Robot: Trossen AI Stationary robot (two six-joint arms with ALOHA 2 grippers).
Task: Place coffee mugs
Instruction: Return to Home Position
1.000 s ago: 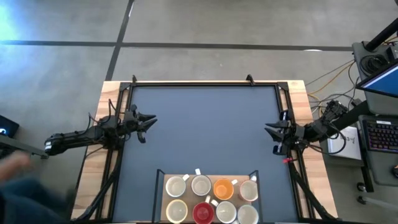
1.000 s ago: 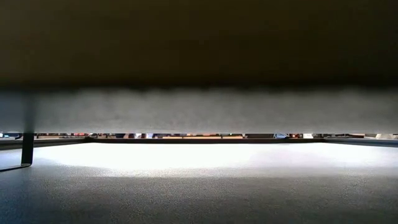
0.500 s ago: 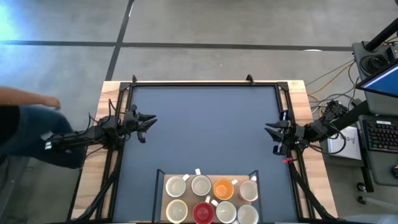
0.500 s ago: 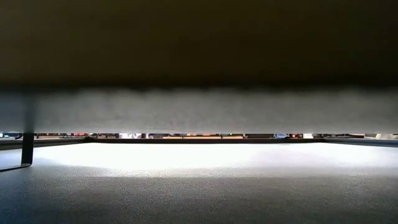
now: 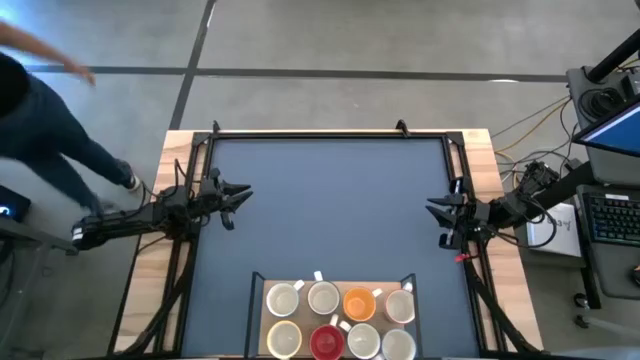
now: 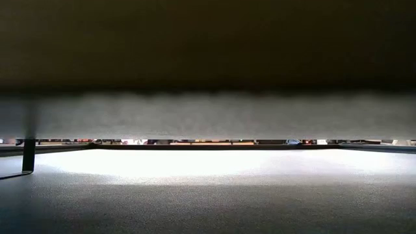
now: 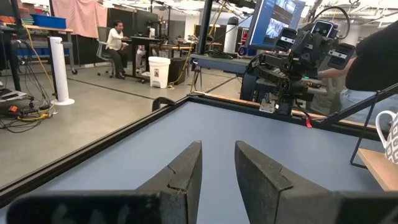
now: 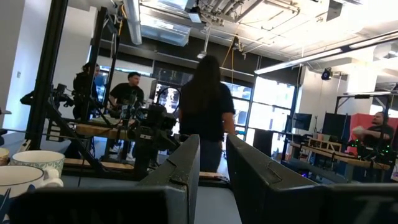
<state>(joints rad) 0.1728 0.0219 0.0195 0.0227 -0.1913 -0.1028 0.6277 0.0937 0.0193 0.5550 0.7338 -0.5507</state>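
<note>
Your eight coffee mugs (image 5: 323,298) stand in two rows of four on the shelf (image 5: 262,318) at the desk's (image 5: 330,200) near edge. The left gripper (image 5: 238,192) hovers over the desk's left side and the right gripper (image 5: 432,208) over its right. Both have their fingers slightly parted and hold nothing.

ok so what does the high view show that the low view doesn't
only high: eight coffee mugs in two rows on the rack at the near edge of the table, the left pincer and right pincer at the sides, a person past the far left corner. only low: a dark overhang and a thin strip of room behind. both: the blue-grey table top.
</note>
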